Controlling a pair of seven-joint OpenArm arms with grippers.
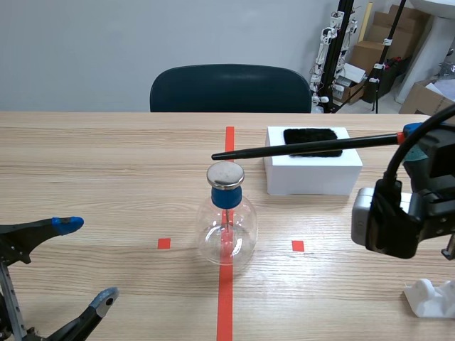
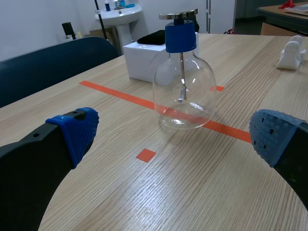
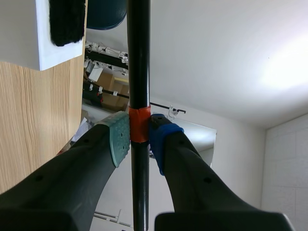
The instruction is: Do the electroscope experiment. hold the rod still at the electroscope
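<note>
Table (image 1: 85,163): light wood, w/ 1 orange-red tape line down the ctr and 2 small squares either side of it.
Chair (image 1: 229,87): dark, pushed in at the far edge.
White box (image 1: 313,177): on the table beyond and to the right of the flask, apart from it.
Electroscope (image 1: 227,227): clear round flask, upright on the tape line; blue stopper (image 1: 227,197) in the neck, flat metal disc (image 1: 225,175) on top. We see a thin stem w/ a leaf hanging inside.
Rod (image 1: 284,149): long, black, nearly level, running from the right arm across the box. Its tip sits just over the disc's far-left edge; we can't tell if they touch.
Black fur pad (image 1: 306,135): lying on the box top, under the rod.
White lump (image 1: 430,297): near right corner, well apart from the flask.
Right gripper (image 3: 139,139): raised, both pads clamped on the rod's orange-red band.
Left gripper (image 1: 87,261): low at the near left, fingers spread wide, holding nothing, flask ahead btwn them but apart.
</note>
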